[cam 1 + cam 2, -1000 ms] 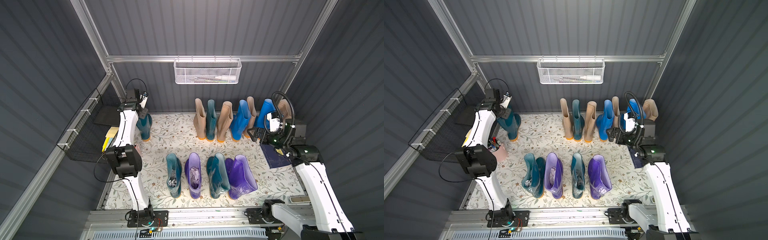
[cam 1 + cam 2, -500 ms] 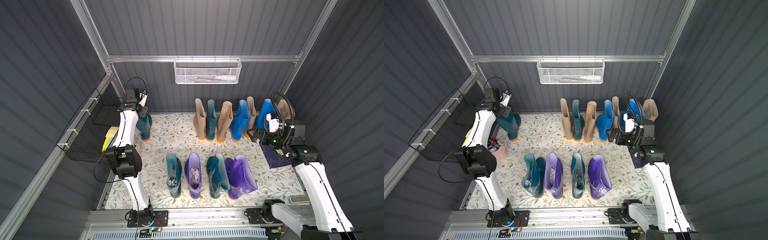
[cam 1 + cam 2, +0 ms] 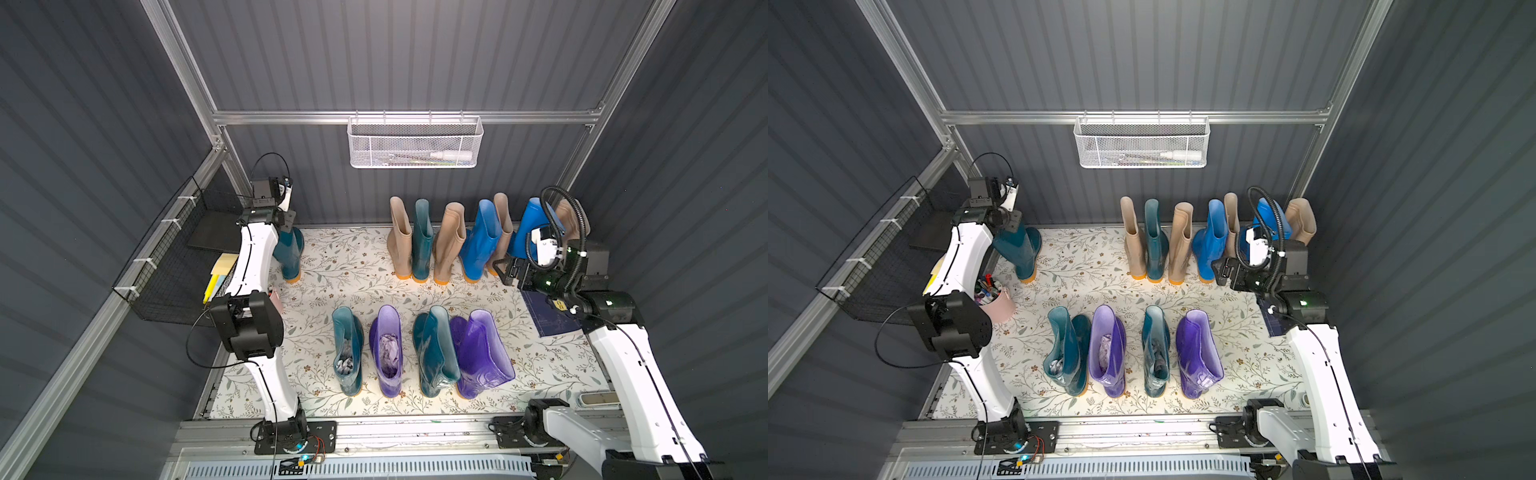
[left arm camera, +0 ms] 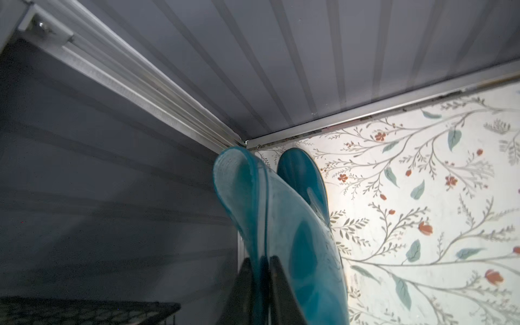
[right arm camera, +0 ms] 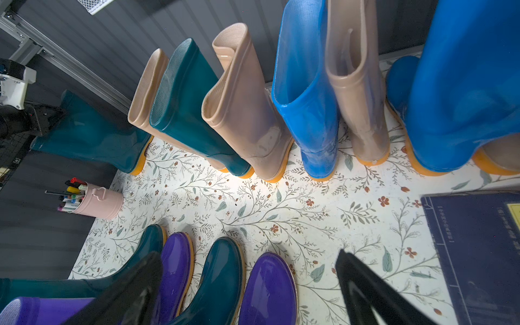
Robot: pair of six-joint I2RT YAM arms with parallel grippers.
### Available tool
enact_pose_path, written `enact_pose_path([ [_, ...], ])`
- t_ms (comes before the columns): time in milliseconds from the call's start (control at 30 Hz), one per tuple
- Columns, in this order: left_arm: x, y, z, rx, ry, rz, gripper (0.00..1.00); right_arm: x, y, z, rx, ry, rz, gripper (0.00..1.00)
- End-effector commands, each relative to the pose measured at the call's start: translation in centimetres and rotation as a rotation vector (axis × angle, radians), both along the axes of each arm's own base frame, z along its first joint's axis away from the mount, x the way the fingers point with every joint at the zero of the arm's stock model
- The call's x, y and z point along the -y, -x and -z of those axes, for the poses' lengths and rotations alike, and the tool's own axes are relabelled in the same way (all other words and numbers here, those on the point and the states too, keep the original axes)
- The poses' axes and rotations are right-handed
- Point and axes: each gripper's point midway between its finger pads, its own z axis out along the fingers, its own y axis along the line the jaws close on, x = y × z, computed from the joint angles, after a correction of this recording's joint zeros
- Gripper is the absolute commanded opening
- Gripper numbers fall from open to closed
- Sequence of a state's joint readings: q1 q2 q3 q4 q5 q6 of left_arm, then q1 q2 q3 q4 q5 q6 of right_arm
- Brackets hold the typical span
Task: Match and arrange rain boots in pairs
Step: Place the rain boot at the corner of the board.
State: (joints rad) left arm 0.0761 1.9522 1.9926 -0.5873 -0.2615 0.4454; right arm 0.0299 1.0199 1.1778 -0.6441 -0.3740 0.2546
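A dark teal rain boot [image 4: 284, 239] stands in the back left corner [image 3: 289, 253] [image 3: 1019, 249]. My left gripper [image 4: 260, 260] is shut on the wall of its cuff, one finger inside and one outside [image 3: 286, 222]. Along the back wall stands a row of rain boots: beige [image 3: 399, 237], dark teal [image 3: 422, 241], beige [image 3: 449, 241], bright blue [image 3: 480, 237], beige [image 3: 503, 224], bright blue [image 3: 530, 228], beige [image 3: 567, 218]. The front row is dark teal [image 3: 347, 353], purple [image 3: 388, 349], dark teal [image 3: 434, 353], purple [image 3: 482, 353]. My right gripper [image 5: 250, 254] hangs open and empty by the row's right end [image 3: 505, 268].
A pink cup of pens [image 3: 998, 301] stands by the left arm. A navy book [image 3: 548, 316] lies on the floral floor under the right arm. A black wire basket [image 3: 166, 266] hangs on the left wall and a white mesh basket [image 3: 415, 143] on the back wall.
The left wrist has shifted only slightly at the top of the corner boot, which stays in place. The right arm has not moved.
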Motion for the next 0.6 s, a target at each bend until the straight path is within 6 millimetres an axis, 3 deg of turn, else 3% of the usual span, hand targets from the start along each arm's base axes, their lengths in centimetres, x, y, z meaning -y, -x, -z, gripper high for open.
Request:
enact_pose_path([
  [0,-1.5,0.7,-5.1,0.151,-0.032,-0.083,0.19,-0.1,0.2,-0.5,0.010,0.001,-0.004,0.99],
  [367,-0.2,1.2,-7.8,0.172,-0.137,-0.134,0.20,-0.3,0.2,-1.0,0.006,0.001,-0.009,0.99],
  [567,0.0,2.0,-9.6,0.205,-0.147,-0.154,0.30,-0.5,0.3,-1.7,0.011,0.013,-0.012,0.99],
])
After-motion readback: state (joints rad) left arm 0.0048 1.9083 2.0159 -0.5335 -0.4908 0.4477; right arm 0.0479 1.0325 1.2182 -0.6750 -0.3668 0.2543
